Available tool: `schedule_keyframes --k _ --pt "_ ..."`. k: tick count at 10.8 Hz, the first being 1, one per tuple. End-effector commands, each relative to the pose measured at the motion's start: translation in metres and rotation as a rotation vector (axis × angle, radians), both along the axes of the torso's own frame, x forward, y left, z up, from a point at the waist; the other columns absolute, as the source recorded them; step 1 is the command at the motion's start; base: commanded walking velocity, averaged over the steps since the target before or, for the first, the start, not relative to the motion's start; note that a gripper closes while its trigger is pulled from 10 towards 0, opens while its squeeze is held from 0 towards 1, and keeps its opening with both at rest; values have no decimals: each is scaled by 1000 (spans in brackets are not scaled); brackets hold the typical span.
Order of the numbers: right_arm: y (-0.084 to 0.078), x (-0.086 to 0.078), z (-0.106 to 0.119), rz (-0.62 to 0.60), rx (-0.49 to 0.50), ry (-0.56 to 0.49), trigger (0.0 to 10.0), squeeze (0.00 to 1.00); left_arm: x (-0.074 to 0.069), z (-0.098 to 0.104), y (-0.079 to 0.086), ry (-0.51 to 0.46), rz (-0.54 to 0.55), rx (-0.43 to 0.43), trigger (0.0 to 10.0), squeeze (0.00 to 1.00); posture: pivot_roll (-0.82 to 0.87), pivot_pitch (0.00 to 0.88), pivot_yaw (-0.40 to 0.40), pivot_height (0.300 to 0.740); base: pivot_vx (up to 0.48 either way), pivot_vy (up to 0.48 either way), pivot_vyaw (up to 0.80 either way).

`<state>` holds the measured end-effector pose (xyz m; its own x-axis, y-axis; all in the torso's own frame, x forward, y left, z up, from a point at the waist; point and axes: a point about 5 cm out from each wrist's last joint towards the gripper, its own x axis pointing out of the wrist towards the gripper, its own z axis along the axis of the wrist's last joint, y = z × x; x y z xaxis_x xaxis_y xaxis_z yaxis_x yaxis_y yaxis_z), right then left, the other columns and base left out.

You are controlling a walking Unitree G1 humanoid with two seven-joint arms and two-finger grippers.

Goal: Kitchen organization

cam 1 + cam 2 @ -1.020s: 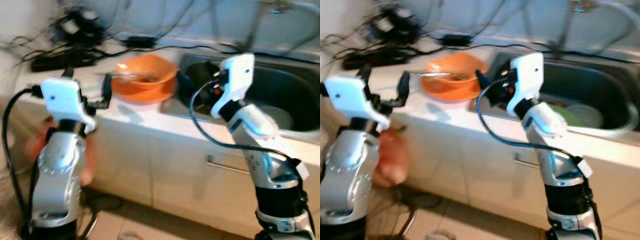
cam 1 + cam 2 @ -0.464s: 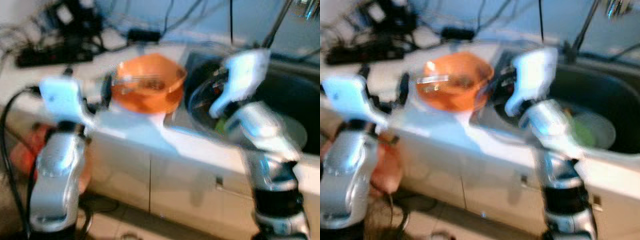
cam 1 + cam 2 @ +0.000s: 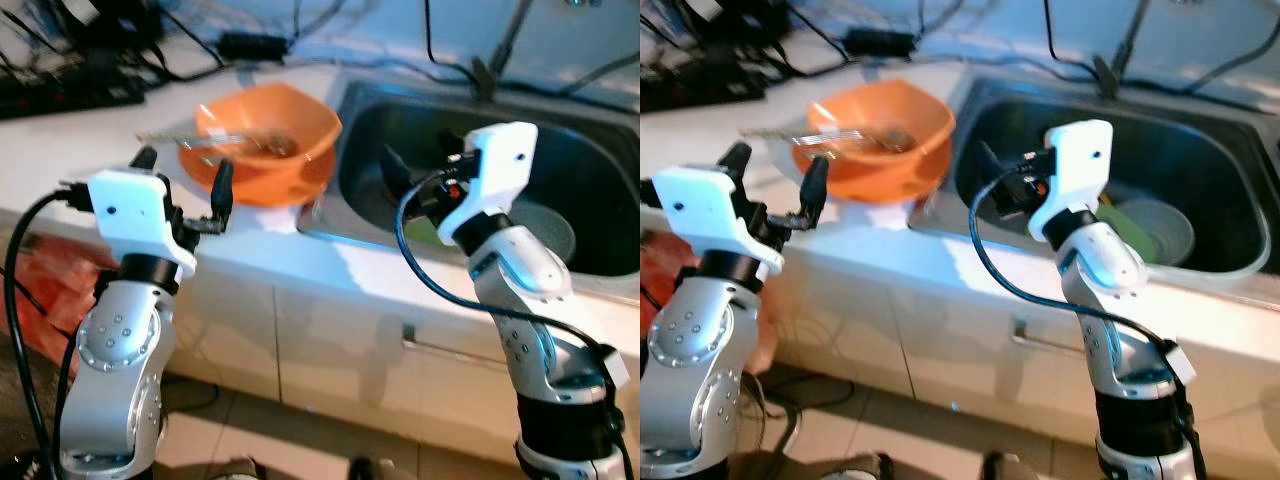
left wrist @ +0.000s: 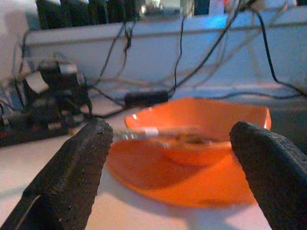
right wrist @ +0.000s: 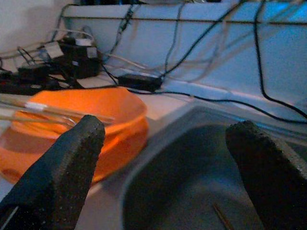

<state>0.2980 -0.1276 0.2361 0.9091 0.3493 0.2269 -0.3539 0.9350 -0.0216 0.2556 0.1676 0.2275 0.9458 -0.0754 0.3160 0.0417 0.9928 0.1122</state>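
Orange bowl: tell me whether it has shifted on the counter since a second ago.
No. The orange bowl still sits on the counter just left of the sink rim, as before; only the camera moved.

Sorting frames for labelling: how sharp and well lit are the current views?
Left eye view: fairly sharp, orange bowl and sink clear. Left wrist view: bowl soft, chopsticks smeared, left claw fingers dark. Right wrist view: dim, bluish, right claw open.

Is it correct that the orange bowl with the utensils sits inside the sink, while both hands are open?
Not quite: the orange bowl sits on the counter beside the sink, as the left eye view shows. Both the left hand and right hand are open.
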Motion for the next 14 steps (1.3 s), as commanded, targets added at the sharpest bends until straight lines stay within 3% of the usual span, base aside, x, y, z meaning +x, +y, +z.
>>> schedule_keyframes --k 1,5,9,10,11,14 --pt "-4 -3 -2 -22 -2 11 10000 0 -3 6 -1 -24 13 10 10000 0 73 216 -40 740 0 0 0" --pt "1 1 -7 -29 13 23 10000 0 14 15 4 -65 52 10 10000 0 59 194 -27 740 0 0 0" --pt "9 7 -2 2 36 10 10000 0 31 6 0 -66 43 -18 10000 0 48 159 -28 740 0 0 0" --pt "12 7 -3 59 16 36 10000 0 35 4 0 -61 40 -28 10000 0 45 156 -30 740 0 0 0" --pt "11 8 -9 105 -69 83 10000 0 40 1 0 -52 35 -45 10000 0 35 148 -30 740 0 0 0" --pt "9 11 -9 134 -72 96 10000 0 52 -6 -7 -35 -10 -68 10000 0 29 142 -30 740 0 0 0"
